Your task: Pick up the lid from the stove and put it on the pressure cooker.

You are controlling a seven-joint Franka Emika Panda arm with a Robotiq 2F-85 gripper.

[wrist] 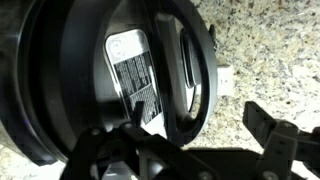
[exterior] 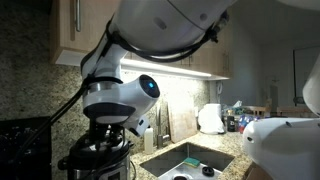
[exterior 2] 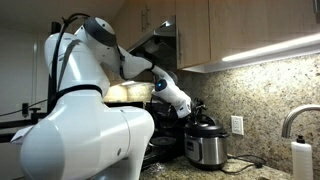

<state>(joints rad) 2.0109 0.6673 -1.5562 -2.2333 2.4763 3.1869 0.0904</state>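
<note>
**Black lid on the steel cooker, jaws spread just above it**

Black and much the biggest thing here, the stove (exterior: pixel 18 142) fills the lower corner of an exterior view. Nothing that belongs to the task lies on the part of it that shows. Just beside it on the granite counter (wrist: pixel 272 45) stands the pressure cooker (exterior 2: pixel 207 150), a brushed-steel body with a black rim.

The lid (wrist: pixel 85 70) appears to rest on top of the cooker, covering it from rim to rim. Whether it is turned home and locked cannot be told. It looks like thick moulded plastic over metal, so I judge it stiff and fairly heavy for its width. Its smooth, glossy dome would slide out of a pinch anywhere near the edge.

The raised handle (wrist: pixel 190 65) is the one sensible place to take hold, gripped across its narrow bar so that the weight hangs level.

The gripper (exterior: pixel 103 132) hovers close over the lid. In the wrist view its jaws look spread wide, one to each side, with the lid's raised handle between them.

A white label (wrist: pixel 135 75) on the dome carries several lines of dark print and what may be a small symbol. All of it is too blurred to read, and no brand name can be made out anywhere
</note>
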